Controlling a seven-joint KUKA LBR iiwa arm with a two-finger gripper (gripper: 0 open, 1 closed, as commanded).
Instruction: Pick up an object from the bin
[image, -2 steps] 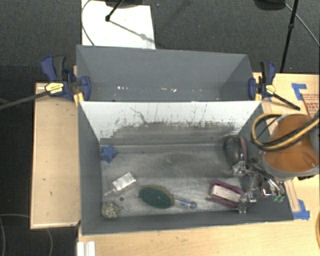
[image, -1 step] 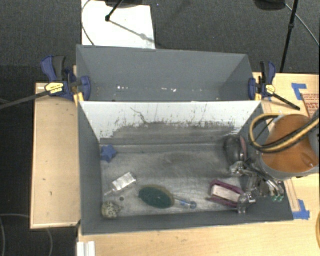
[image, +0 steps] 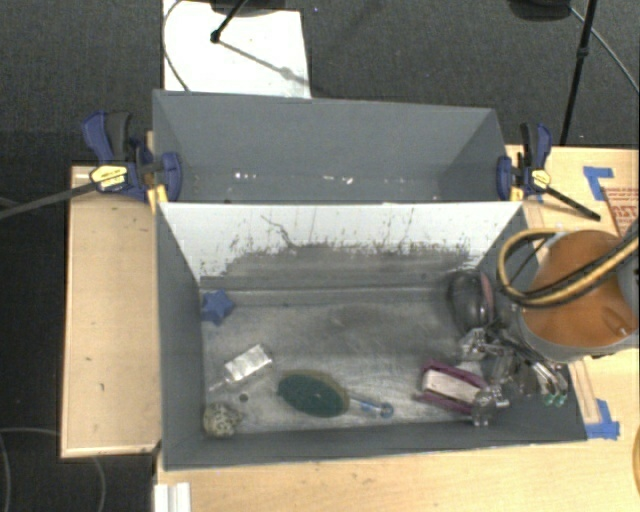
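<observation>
Your gripper (image: 488, 392) sits low at the four o'clock corner of the bin (image: 340, 330), just beside a purple-and-white packet (image: 448, 384) at its nine o'clock. Whether it is spread or pinching, you cannot tell. Centre over the packet, clear of the wall, before closing; the green brush (image: 312, 395) lies well apart.

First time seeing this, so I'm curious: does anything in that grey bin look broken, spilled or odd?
Nothing looks spilled or broken. The oddest sight is the bin's back wall, streaked with dark scuffs and scratches. Most things lie loose along the front, the purple-and-white one right beside the hand.
</observation>
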